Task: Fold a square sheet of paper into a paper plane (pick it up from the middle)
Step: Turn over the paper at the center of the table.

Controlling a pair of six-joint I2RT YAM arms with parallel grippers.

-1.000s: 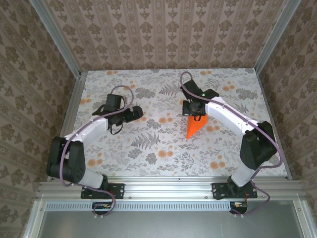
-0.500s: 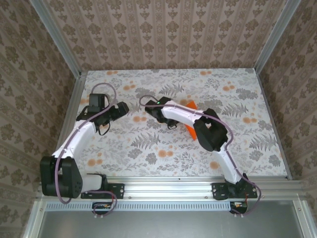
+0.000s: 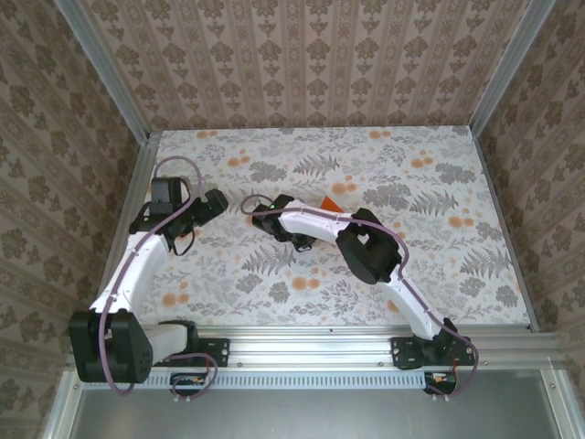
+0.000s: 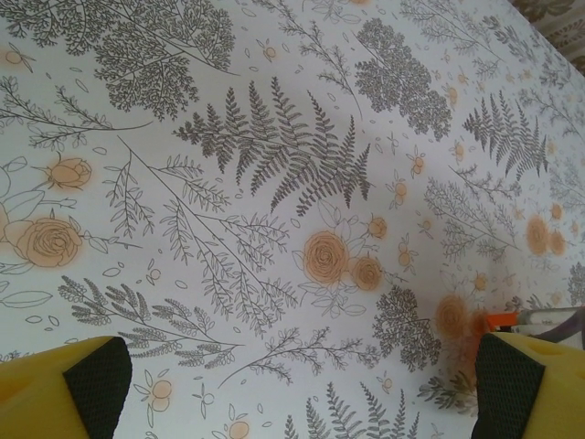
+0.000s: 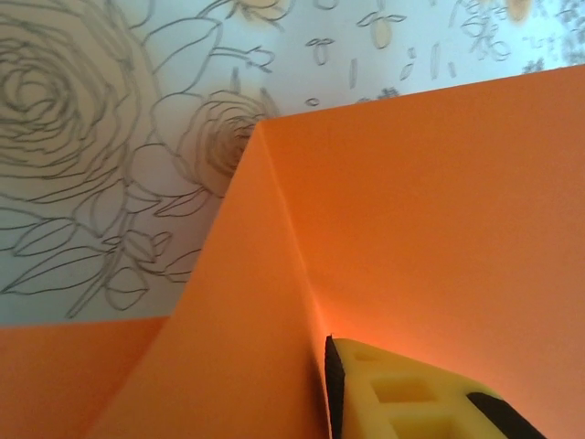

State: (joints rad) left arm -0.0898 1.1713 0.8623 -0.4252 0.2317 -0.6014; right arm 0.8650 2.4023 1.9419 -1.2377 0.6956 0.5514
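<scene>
Paper is my whole concern here: the thin, bright orange square sheet of paper (image 5: 439, 201) sits close under my right wrist camera. It is creased, with one flap rising along a sharp fold and the rest spreading flat. From overhead, an orange corner of it pokes out on the far side of the right arm, near the middle of the flower-printed tablecloth (image 3: 439, 265).

The right gripper (image 3: 285, 229) has one yellow finger (image 5: 402, 398) right against the fold. Its partner is out of sight, so I cannot tell whether the claw is clamped on the sheet. The left gripper (image 4: 306, 384) hangs over bare cloth well to the left, fingers spread wide and holding nothing.

I judge the sheet almost weightless and limp, likely to skate on the cloth and to crumple or tear under a hard squeeze. I would pinch it on the crease, where the doubled layers are stiffest. A single flap would just droop.
</scene>
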